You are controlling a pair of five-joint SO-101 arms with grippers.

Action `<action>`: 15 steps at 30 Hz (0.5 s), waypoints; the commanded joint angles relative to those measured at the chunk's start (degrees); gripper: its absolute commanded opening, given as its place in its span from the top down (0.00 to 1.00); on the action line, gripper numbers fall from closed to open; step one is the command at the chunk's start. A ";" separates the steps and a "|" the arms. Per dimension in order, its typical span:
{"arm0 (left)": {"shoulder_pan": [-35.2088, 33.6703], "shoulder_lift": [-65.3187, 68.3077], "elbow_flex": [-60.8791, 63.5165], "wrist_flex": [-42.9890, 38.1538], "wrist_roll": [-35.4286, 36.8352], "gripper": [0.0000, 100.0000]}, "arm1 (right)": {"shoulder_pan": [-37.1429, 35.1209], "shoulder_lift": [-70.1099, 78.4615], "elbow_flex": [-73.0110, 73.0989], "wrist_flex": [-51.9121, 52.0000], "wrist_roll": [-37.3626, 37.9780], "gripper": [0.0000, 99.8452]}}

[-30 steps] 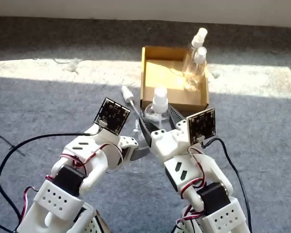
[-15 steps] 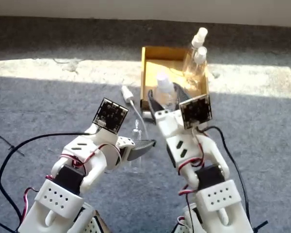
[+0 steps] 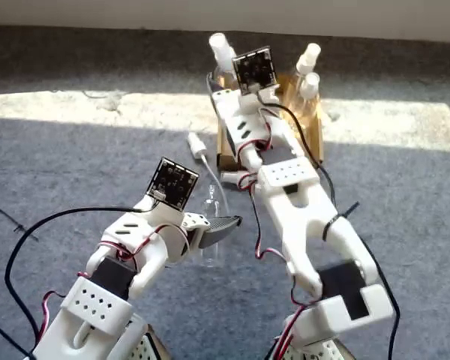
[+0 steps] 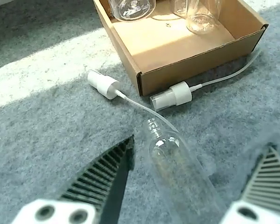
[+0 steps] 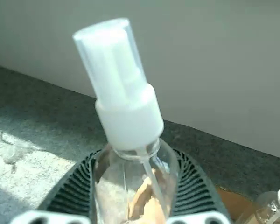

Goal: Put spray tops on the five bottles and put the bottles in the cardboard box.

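High view: the right gripper (image 3: 226, 71) is out over the far left corner of the box (image 3: 316, 146), pinching a capped bottle (image 3: 220, 51) that leans a little. Two more bottles (image 3: 307, 75), also capped, stand in the far right corner. The left gripper (image 3: 212, 226) hangs spread over an open bottle (image 3: 209, 204) lying on the carpet. One loose top (image 3: 197, 143) lies beside the box, and a second top (image 3: 229, 178) lies by its front wall.

Left wrist view: the open bottle (image 4: 177, 163) lies between jaws set wide apart, neck toward the box (image 4: 186, 70). The tube of the one loose top (image 4: 102, 84) runs to its mouth. The second top (image 4: 171, 96) lies just beside the box corner.

Right wrist view: both jaws press on the capped bottle (image 5: 133, 186) below its shoulder, and its spray head (image 5: 119, 84) looks seated.

The step in hand seems to be setting this bottle down. To do it well, straighten the lean, lower until the base meets the box floor well apart from the standing pair, then ease the jaws apart only slightly and lift straight up, clear of the spray head.
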 commanded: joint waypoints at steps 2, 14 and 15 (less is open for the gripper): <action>0.40 -0.75 -0.31 -1.14 0.35 0.64 | 3.47 2.33 -9.63 0.92 0.26 1.00; 0.40 -0.75 -0.31 -1.23 0.26 0.64 | 12.18 -26.68 14.81 16.13 0.70 1.00; 0.40 -0.75 -0.31 -1.23 0.26 0.64 | 13.67 -27.74 16.57 16.13 0.70 1.00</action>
